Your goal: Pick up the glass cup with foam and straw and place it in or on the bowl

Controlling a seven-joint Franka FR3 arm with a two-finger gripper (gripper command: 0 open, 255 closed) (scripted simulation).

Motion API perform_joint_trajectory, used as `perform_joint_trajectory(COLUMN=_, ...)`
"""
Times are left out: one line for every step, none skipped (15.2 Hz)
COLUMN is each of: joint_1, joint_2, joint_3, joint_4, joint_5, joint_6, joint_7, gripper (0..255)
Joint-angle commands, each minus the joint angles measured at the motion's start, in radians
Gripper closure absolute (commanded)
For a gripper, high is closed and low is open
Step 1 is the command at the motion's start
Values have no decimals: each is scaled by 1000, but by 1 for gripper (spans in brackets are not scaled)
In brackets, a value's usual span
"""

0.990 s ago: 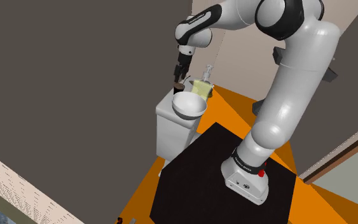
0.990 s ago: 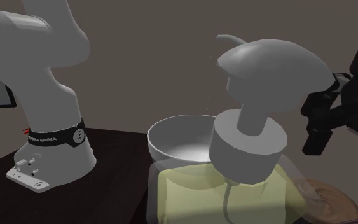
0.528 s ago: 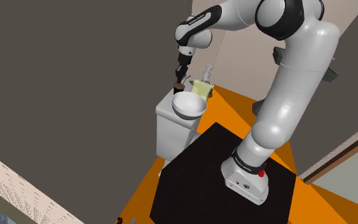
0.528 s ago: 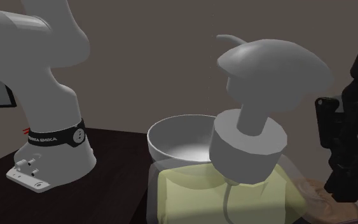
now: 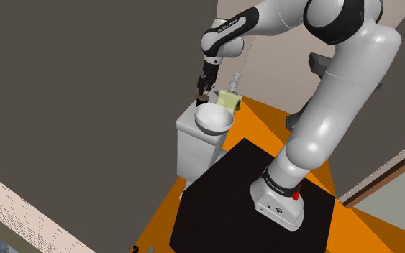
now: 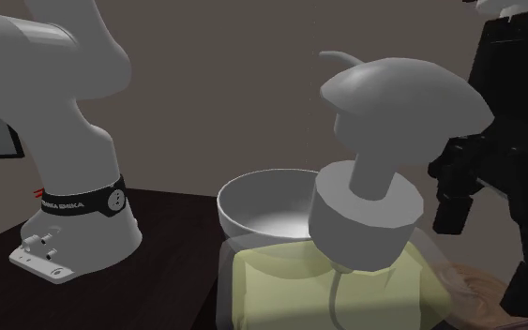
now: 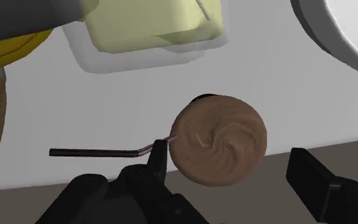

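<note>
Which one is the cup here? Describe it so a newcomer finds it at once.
Find the white cabinet beside the arm's black stand; on top sit a white bowl, a yellowish pump bottle and the cup. The cup, under the gripper, alone has a swirled brown foam top and a thin bent straw.
</note>
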Motion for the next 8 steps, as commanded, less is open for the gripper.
perform_joint_trajectory(joint_1=45, joint_2=-102, joint_3=-10, joint_4=-132, joint_5=-165, joint_6=125, joint_7=341, gripper=0)
perform_joint_trajectory(joint_1=38, joint_2=-93, joint_3=-5, joint_4=-136, joint_5=-162, joint_6=138, joint_7=339, gripper=0)
perform_joint_trajectory(joint_1=36, joint_2=-82, joint_3=-4, joint_4=-139, joint_5=-159, joint_6=152, joint_7=336, gripper=0)
perform_joint_trajectory(joint_1=35, joint_2=-72, joint_3=-4, joint_4=-142, joint_5=-156, joint_6=165, joint_7=334, gripper=0)
perform_joint_trajectory(joint_1=35, joint_2=-62, joint_3=-5, joint_4=-145, joint_5=-153, joint_6=178, joint_7=332, gripper=0)
perform_joint_trajectory(joint_1=34, joint_2=-51, joint_3=-5, joint_4=-148, joint_5=-149, joint_6=191, joint_7=329, gripper=0)
perform_joint_trajectory(joint_1=33, joint_2=-40, joint_3=-5, joint_4=-151, joint_5=-146, joint_6=204, joint_7=326, gripper=0)
perform_joint_trajectory(joint_1=33, joint_2=-29, joint_3=-5, joint_4=-153, joint_5=-142, joint_6=218, joint_7=324, gripper=0)
